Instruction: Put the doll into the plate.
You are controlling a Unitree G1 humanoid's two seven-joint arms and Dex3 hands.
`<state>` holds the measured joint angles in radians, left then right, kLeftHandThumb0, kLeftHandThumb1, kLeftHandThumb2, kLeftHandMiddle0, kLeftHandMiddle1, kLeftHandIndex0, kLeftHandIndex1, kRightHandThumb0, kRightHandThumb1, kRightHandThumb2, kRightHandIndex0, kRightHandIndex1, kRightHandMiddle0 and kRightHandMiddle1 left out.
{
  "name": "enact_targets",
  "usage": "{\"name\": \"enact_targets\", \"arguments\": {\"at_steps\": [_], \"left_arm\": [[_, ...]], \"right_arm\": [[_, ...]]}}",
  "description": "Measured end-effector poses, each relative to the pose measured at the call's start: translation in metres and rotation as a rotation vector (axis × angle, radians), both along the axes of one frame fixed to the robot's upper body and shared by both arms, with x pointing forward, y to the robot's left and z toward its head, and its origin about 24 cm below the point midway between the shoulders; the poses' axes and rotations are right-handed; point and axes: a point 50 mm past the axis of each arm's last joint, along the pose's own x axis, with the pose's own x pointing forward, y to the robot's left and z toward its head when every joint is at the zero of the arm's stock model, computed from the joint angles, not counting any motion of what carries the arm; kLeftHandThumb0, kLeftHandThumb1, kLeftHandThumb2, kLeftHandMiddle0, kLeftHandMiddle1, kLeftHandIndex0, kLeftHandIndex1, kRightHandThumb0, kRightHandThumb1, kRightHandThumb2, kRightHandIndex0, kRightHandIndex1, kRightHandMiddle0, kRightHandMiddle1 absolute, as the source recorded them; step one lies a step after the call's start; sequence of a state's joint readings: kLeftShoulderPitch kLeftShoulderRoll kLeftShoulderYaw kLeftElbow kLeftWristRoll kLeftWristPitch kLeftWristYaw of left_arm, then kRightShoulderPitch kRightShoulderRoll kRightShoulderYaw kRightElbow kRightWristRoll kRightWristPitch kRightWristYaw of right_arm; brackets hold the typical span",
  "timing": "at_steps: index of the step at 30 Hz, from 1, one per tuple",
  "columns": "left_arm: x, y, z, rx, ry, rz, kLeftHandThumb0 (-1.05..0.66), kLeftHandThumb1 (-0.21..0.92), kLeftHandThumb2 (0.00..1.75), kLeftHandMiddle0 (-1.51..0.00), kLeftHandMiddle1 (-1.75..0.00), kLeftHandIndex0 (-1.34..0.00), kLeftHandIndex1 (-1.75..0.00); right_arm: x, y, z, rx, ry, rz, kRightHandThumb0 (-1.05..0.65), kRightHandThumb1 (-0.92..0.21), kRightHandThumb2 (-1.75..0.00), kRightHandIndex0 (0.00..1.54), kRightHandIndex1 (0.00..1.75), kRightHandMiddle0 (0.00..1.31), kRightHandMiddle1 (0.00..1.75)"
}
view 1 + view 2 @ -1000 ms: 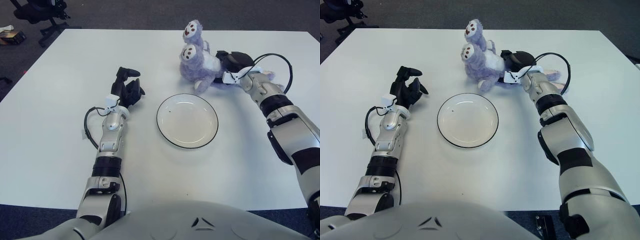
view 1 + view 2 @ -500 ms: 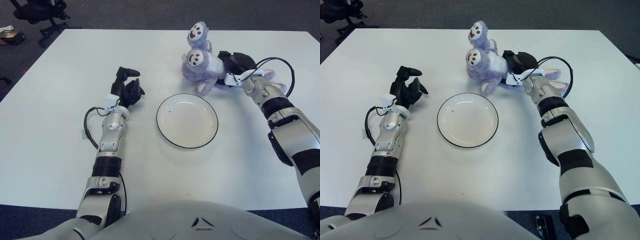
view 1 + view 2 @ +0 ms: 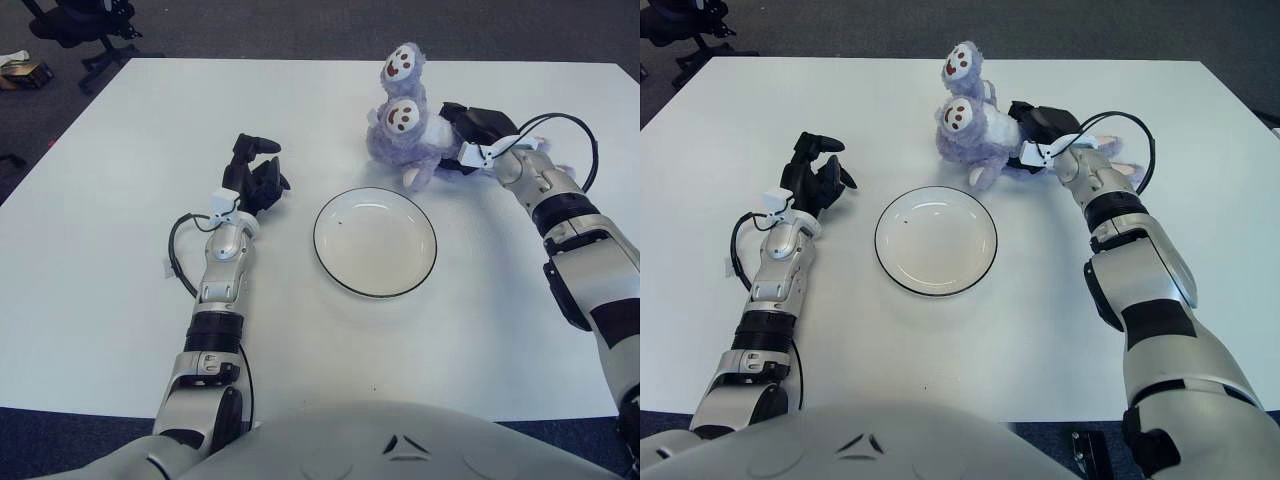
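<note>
A purple plush doll (image 3: 403,132) with two white foot soles lies on its back at the far side of the table, just beyond the plate. My right hand (image 3: 472,135) is behind it on its right, black fingers curled into its body. The white plate (image 3: 375,241) with a dark rim lies empty at the table's middle, a short way in front of the doll. My left hand (image 3: 256,177) shows to the left of the plate with its fingers loosely curled, holding nothing.
The white table (image 3: 110,260) stretches wide around the plate. A black cable (image 3: 570,135) loops from my right wrist beside the doll. An office chair base (image 3: 95,30) stands on the dark floor beyond the far left corner.
My right hand has shifted the doll to the right and turned it a little as it lies, foot soles now more toward me. The left arm and the plate have not moved.
</note>
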<state>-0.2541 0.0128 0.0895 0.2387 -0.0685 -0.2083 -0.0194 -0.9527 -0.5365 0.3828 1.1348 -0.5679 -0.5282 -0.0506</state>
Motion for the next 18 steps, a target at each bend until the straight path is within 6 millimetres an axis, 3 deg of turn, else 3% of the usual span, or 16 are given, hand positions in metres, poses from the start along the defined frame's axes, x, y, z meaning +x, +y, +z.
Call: {"name": "enact_targets", "arguments": {"at_steps": [18], "left_arm": [[0.005,0.005,-0.001,0.021,0.008,0.028,-0.36,0.80,0.68,-0.82,-1.75,-0.28,-1.75]], "right_arm": [[-0.012,0.014,0.040,0.102,-0.154,0.234,0.42,-0.48,-1.11,0.48,1.75,0.56,1.75]]}}
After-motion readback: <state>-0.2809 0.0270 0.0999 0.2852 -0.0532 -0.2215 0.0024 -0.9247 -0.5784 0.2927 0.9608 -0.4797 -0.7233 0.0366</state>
